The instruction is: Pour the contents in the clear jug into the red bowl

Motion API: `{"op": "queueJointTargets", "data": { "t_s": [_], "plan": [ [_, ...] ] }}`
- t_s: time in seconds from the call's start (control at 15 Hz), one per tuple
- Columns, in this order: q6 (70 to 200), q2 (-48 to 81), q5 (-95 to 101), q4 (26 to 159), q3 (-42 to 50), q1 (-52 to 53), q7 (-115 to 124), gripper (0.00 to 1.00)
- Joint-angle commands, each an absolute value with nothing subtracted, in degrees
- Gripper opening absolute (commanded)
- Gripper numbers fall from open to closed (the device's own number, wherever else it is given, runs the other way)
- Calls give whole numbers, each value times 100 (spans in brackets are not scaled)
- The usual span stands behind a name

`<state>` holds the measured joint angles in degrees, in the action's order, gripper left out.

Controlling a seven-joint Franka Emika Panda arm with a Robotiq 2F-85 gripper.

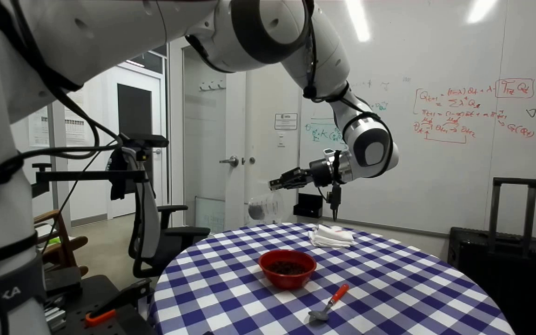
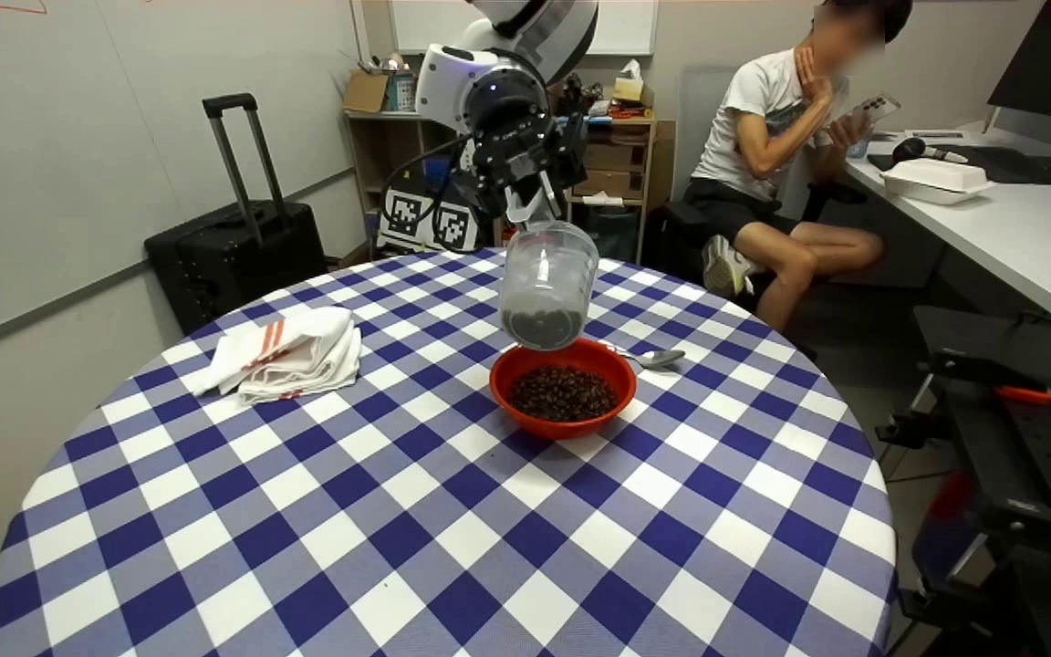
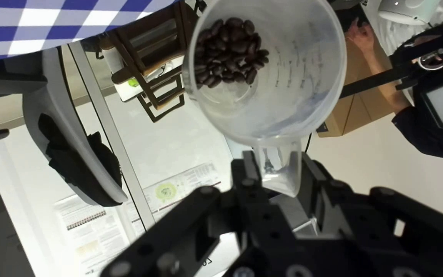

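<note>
The clear jug (image 2: 551,269) is held in the air by its handle and is tilted. Dark beans lie gathered to one side at its bottom, seen also in the wrist view (image 3: 302,69). It is faint in an exterior view (image 1: 270,207). My gripper (image 3: 278,165) has its fingers closed on both sides of the jug's handle; it shows in both exterior views (image 1: 275,183) (image 2: 530,196). The red bowl (image 2: 562,429) stands upright on the table, lower than the jug, with dark beans inside; it also shows here (image 1: 287,282). The horizontal gap between jug and bowl is unclear.
A round table with a blue-white checked cloth (image 2: 325,538) bears everything. A spoon with a red-orange handle (image 1: 331,304) lies beside the bowl. A folded white towel (image 2: 293,356) lies farther off. A whiteboard wall (image 1: 435,186) and a black suitcase (image 1: 505,265) stand beyond.
</note>
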<state>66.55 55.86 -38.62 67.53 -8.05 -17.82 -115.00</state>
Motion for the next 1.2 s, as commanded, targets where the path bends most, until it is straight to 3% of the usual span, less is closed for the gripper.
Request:
{"op": "queueJointTargets", "data": {
  "t_s": [0.0,1.13],
  "plan": [
    [6043,6140,-4205,5946,-905,-1961,-11429,7],
    [4736,7421,-5669,4593,-1078,-2373,-10886,7]
  ]
}}
